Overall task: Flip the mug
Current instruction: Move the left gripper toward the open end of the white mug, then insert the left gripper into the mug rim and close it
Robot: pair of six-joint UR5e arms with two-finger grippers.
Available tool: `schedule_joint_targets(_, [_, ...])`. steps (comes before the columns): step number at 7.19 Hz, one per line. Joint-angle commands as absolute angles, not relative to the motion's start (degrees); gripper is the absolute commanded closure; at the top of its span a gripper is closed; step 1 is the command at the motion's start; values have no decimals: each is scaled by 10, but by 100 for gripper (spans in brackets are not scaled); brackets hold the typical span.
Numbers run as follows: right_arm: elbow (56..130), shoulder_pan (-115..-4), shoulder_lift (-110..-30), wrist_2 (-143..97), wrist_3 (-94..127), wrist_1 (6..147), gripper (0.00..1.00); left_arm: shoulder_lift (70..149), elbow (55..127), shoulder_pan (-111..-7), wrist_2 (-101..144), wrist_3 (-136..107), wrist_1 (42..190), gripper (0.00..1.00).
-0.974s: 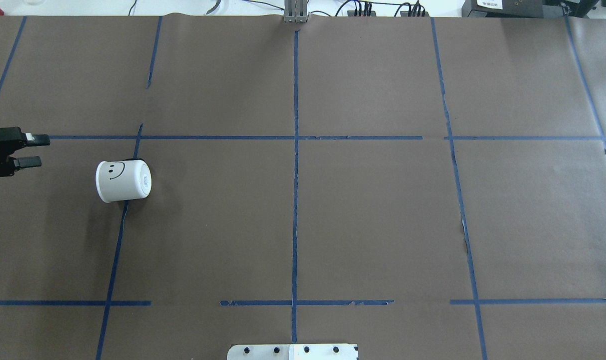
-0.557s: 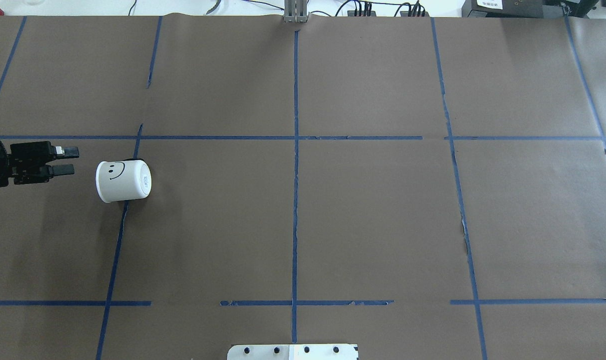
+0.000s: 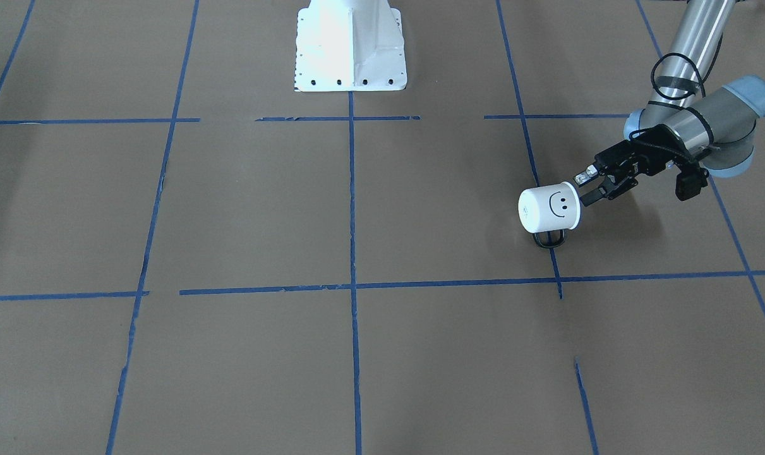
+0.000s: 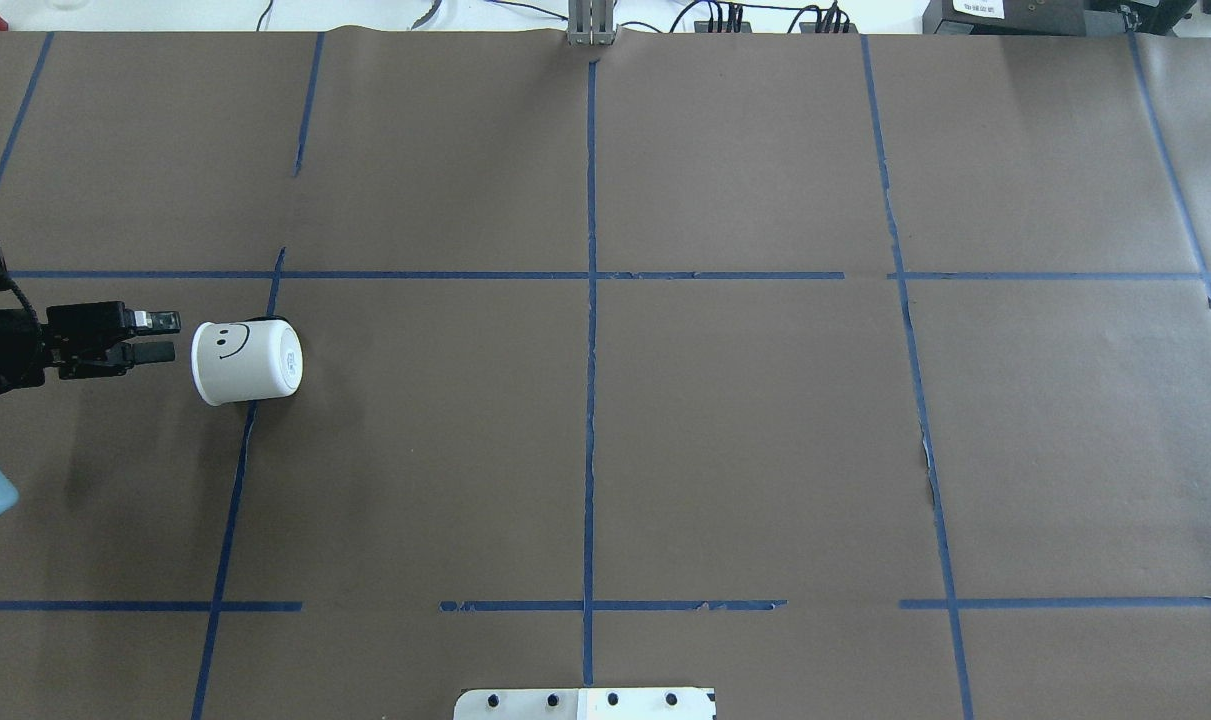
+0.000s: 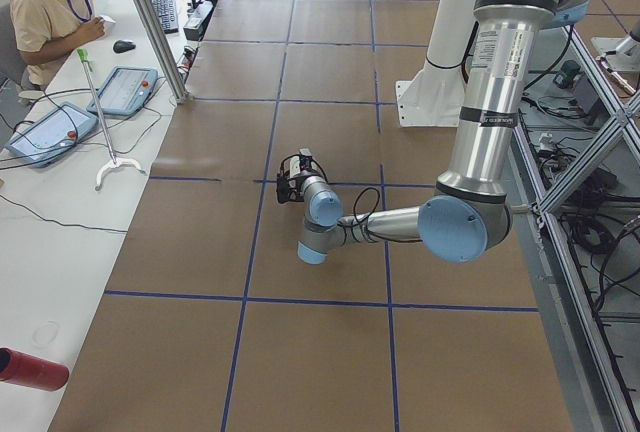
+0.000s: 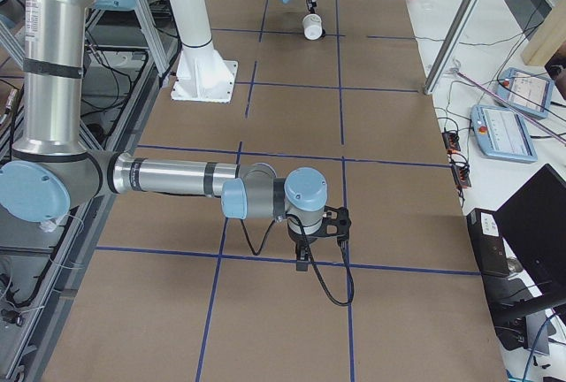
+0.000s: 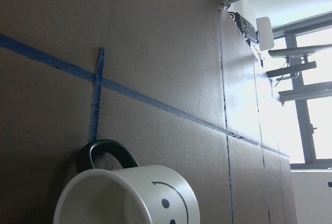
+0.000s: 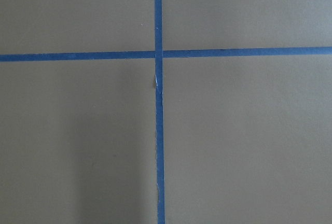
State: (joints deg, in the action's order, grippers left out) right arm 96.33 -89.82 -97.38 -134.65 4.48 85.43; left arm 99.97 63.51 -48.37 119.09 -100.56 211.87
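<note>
The white mug [image 4: 245, 362] with a black smiley face lies on its side on the brown table, at the left of the overhead view. Its dark handle [image 3: 549, 239] rests on the table on the side away from the robot. Its mouth faces my left gripper [image 4: 175, 336], which is open, empty and a short way from the rim. In the left wrist view the mug [image 7: 129, 195] fills the bottom edge, rim towards the camera. My right gripper [image 6: 305, 254] shows only in the exterior right view, low over the table; it is open.
Blue tape lines [image 4: 591, 300] divide the brown paper-covered table. The robot's white base [image 3: 350, 44] stands at the near-middle edge. An operator [image 5: 55, 7] sits at a side bench with tablets and cables beyond the table's far edge.
My left gripper has moved right, towards the mug's mouth, and slightly nearer the robot. The mug has not moved.
</note>
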Motion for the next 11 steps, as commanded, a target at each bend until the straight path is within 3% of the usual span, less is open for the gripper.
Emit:
schedule_joint_targets(1, [963, -898, -974, -1346, 45, 854, 0, 1027, 606, -483, 1189, -1005, 2129, 2])
schedule_joint_targets(6, [963, -898, -974, -1346, 45, 854, 0, 1036, 604, -463, 1180, -1008, 2140, 8])
schedule_joint_targets(8, [963, -898, -974, -1346, 45, 854, 0, 1035, 604, -450, 1163, -1015, 2145, 16])
schedule_joint_targets(9, [963, -897, -974, -1346, 45, 854, 0, 1035, 604, -449, 1163, -1016, 2146, 35])
schedule_joint_targets(10, [963, -898, -974, -1346, 45, 854, 0, 1035, 605, -449, 1163, -1017, 2146, 75])
schedule_joint_targets(11, [963, -898, -974, -1346, 45, 854, 0, 1035, 606, -450, 1163, -1029, 2150, 100])
